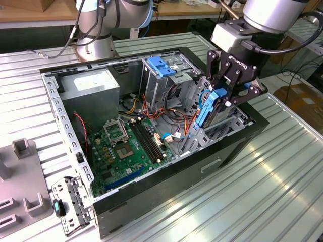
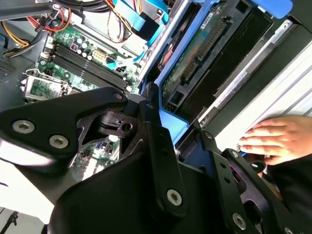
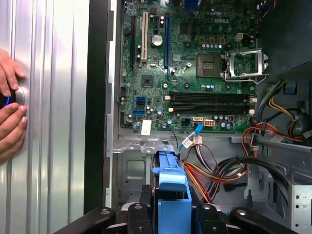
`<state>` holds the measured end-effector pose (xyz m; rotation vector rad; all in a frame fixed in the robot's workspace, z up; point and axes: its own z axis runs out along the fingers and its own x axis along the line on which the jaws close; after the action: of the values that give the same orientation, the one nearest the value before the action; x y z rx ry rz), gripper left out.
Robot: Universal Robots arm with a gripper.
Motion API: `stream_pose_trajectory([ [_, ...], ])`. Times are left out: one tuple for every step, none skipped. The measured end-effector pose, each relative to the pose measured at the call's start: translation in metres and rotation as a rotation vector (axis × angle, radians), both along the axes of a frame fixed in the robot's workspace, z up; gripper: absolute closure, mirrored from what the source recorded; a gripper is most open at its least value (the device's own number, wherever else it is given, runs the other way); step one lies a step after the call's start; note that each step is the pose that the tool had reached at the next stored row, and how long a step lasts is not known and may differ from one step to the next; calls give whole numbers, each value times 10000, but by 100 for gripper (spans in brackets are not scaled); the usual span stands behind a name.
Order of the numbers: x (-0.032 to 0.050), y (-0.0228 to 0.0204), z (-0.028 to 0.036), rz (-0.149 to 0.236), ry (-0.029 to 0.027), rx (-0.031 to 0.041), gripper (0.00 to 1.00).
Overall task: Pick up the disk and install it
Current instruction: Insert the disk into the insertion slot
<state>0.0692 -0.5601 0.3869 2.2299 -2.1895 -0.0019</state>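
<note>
holding disk (image 1: 206,107) over computer case (image 1: 166,187)

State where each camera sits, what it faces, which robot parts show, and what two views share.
Exterior view: off-arm, above the black computer case, facing its green motherboard; arm, gripper show.
First wrist view: wrist-mounted, facing the motherboard; gripper shows.
Second wrist view: wrist-mounted, facing the gripped blue-railed silver disk; gripper shows.
Both wrist views share a person's hand.

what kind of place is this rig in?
Likely a robotics lab bench: open computer case on a ribbed metal table, another robot arm's base behind, the hand gripping the disk over the case.
</note>
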Motion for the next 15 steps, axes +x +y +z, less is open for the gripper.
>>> stream_pose_trajectory([
  [0,0,-15,6,-1,1,63],
  [0,0,-34,12,-4,2,63],
  [0,0,-46,17,-5,1,63],
  [0,0,-65,23,-8,1,63],
  [0,-1,-80,28,-10,0,63],
  [0,-1,-92,33,-11,1,63],
  [0,0,-107,38,-14,1,63],
  [0,-1,-121,42,-16,0,63],
  [0,-1,-135,48,-19,1,63],
  [0,-1,-152,53,-22,2,63],
  [0,-2,-168,57,-25,1,63],
  [0,-2,-186,62,-30,0,63],
  [0,-2,-190,64,-33,-1,63],
  [0,-2,-191,66,-34,-2,63],
  [0,-3,-191,68,-33,-2,63],
])
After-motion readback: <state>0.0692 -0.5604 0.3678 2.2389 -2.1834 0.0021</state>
